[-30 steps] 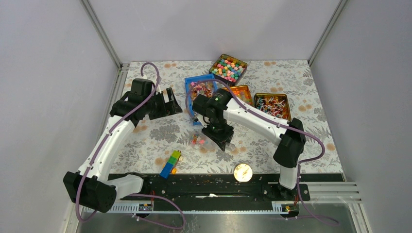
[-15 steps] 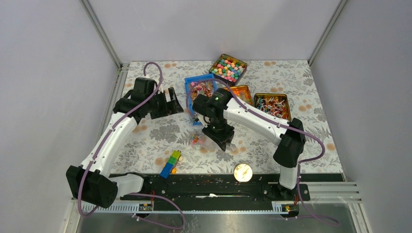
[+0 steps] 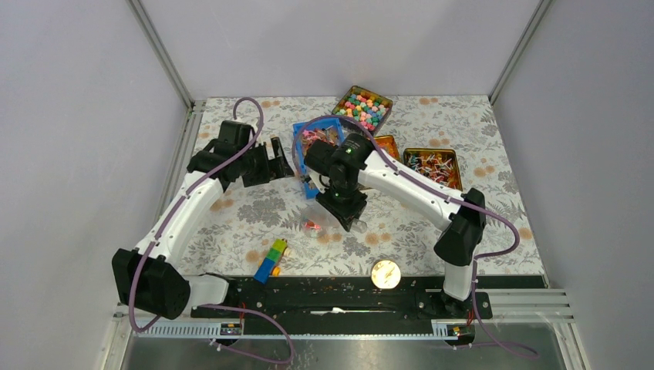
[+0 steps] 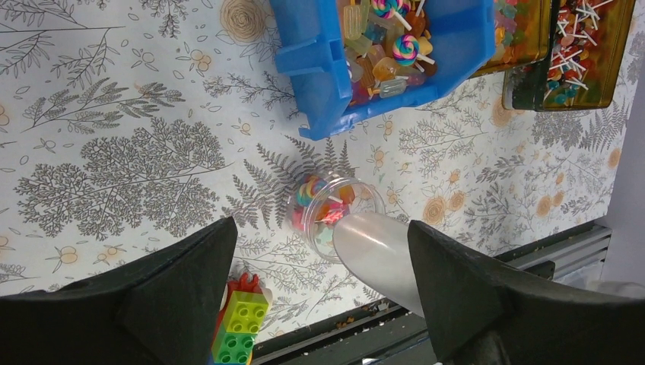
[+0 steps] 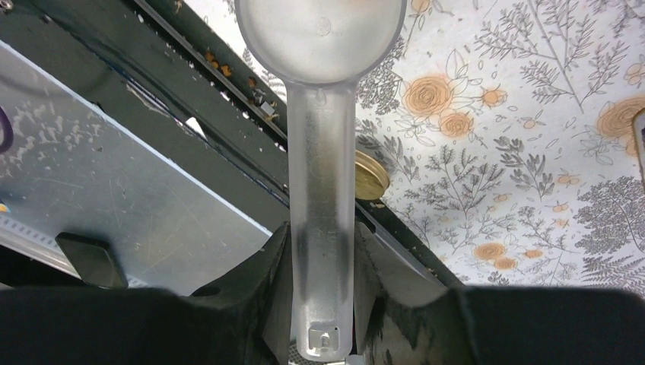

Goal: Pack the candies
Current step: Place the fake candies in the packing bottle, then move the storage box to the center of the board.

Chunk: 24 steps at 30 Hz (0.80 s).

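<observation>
Right hand (image 5: 321,247) pinches the scoop (image 5: 319,114) by its handle, bowl at the clear jar (image 4: 359,192), presumably to deliver candies (image 4: 316,201); left hand (image 4: 318,237) spread, idle.

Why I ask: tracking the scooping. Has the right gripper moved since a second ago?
Yes: the right gripper, clamping the frosted plastic scoop, has shifted up the top view toward the blue plastic bin.

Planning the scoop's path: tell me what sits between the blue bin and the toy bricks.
A small clear jar holding candies, the scoop overlapping it, in the left wrist view.
</observation>
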Each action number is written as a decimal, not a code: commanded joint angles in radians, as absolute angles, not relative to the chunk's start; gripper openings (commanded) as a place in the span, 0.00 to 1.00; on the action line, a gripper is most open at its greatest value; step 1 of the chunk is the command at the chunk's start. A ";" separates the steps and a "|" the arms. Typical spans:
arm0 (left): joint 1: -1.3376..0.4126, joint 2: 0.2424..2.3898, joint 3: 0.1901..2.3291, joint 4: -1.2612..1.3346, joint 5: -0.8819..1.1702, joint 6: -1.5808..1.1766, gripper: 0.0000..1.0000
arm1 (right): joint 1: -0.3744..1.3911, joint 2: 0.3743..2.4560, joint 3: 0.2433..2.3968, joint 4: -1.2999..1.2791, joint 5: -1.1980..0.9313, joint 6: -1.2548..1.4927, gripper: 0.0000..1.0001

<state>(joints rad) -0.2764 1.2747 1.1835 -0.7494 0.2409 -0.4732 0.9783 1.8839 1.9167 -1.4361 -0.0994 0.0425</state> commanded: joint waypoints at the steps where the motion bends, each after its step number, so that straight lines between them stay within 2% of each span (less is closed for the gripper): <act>1: -0.273 1.298 1.235 -0.688 0.270 -0.487 0.86 | 0.932 1.817 1.965 -1.393 -0.103 0.057 0.00; 24: -0.273 1.529 1.287 -0.551 0.391 -0.629 0.86 | 0.687 1.799 1.981 -1.342 -0.069 0.056 0.00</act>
